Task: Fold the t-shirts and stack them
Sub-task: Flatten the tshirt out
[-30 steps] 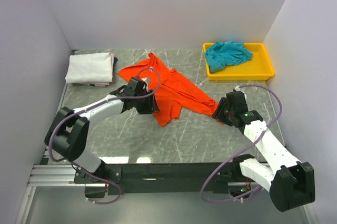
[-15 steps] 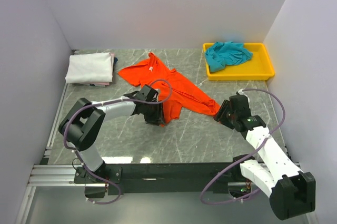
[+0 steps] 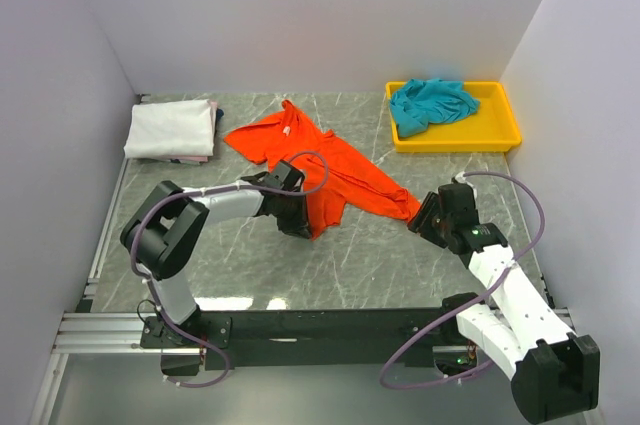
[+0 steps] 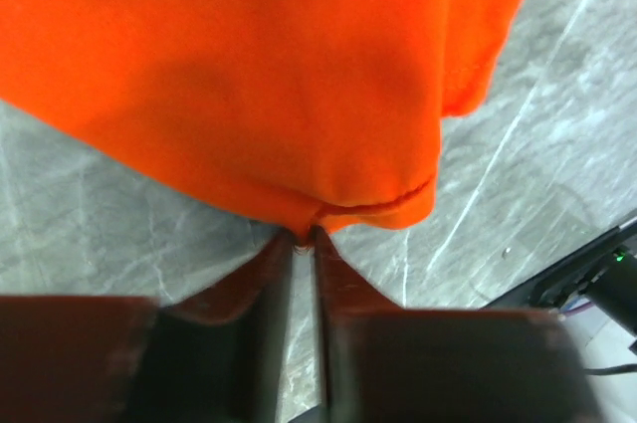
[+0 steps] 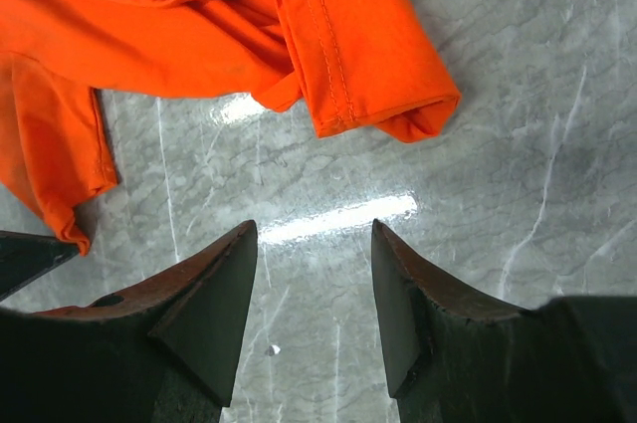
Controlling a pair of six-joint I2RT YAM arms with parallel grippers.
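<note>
The bright orange-red t-shirt lies crumpled across the middle of the marble table. My left gripper is shut on its near hem; in the left wrist view the gripper pinches the edge of the orange cloth. My right gripper is open and empty just off the shirt's right corner; in the right wrist view that gripper hovers short of the orange corner. A white t-shirt lies folded at the back left. The teal t-shirt sits bunched in the yellow tray.
White walls close in the table on the left, back and right. The yellow tray stands at the back right corner. The black rail of the arm bases runs along the near edge.
My left gripper has moved toward the near right and down to the shirt and closed on its lower hem. My right gripper has drawn back slightly to the near right, off the shirt's corner.
</note>
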